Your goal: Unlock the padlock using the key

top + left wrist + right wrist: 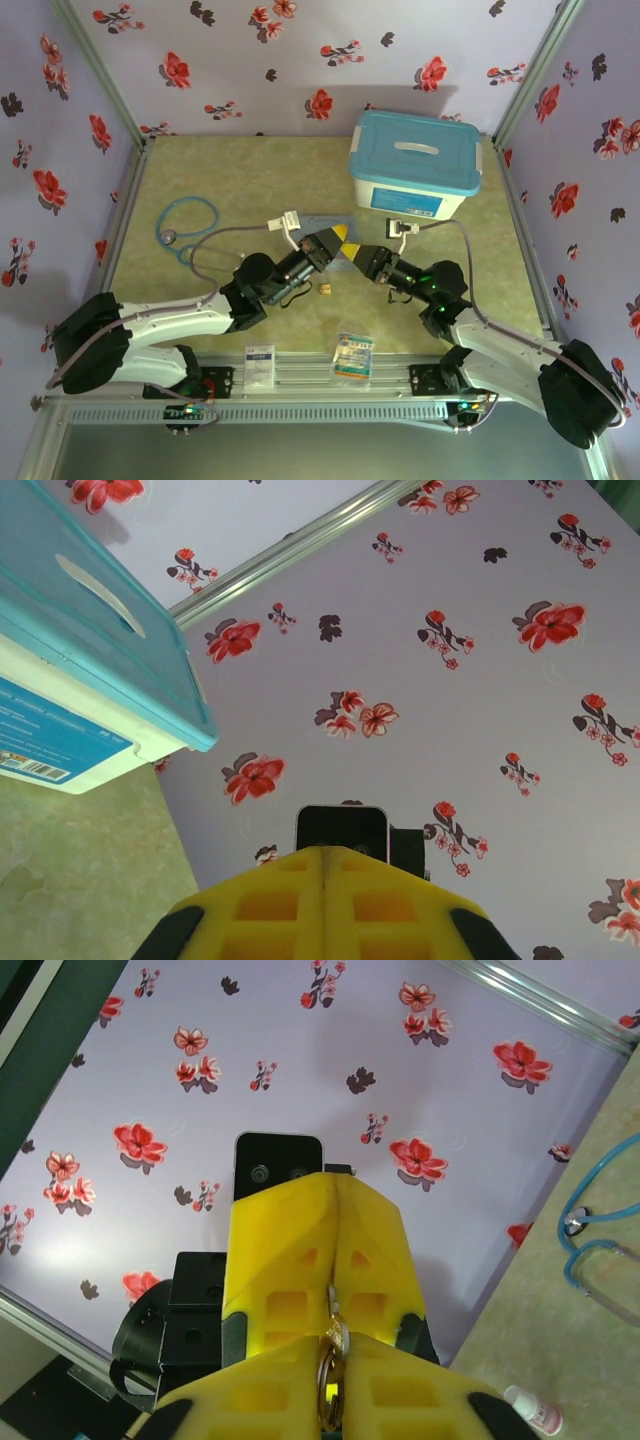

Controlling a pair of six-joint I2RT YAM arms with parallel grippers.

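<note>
**A:** What's on the bench?

**B:** Olive-green table [200,180]. White plastic box with a blue lid [415,160] at the far right. Both arms meet mid-table, yellow fingertips nose to nose.

**A:** Left gripper?

**B:** Left gripper [338,238] is clenched, finger faces pressed flat together. Can't tell if anything is pinched in the seam.

**A:** Right one?

**B:** Right gripper [360,252] is clamped on the tiny golden-brass padlock [329,1382], which is held up off the table right at the left tips.

**A:** Key?

**B:** A thin silvery metal bit [338,1336] runs from the padlock up to the left fingertips. Key or shackle, can't tell.

**A:** Other clutter?

**B:** Blue-tubed stethoscope [185,225] at far left, well apart from the grippers. One white printed packet and one clear packet with yellow and blue-green contents on the near rail. Small white bottle with a pink band [535,1410] lying on the table. Small tan lump [323,290] on the table near the left wrist.
</note>
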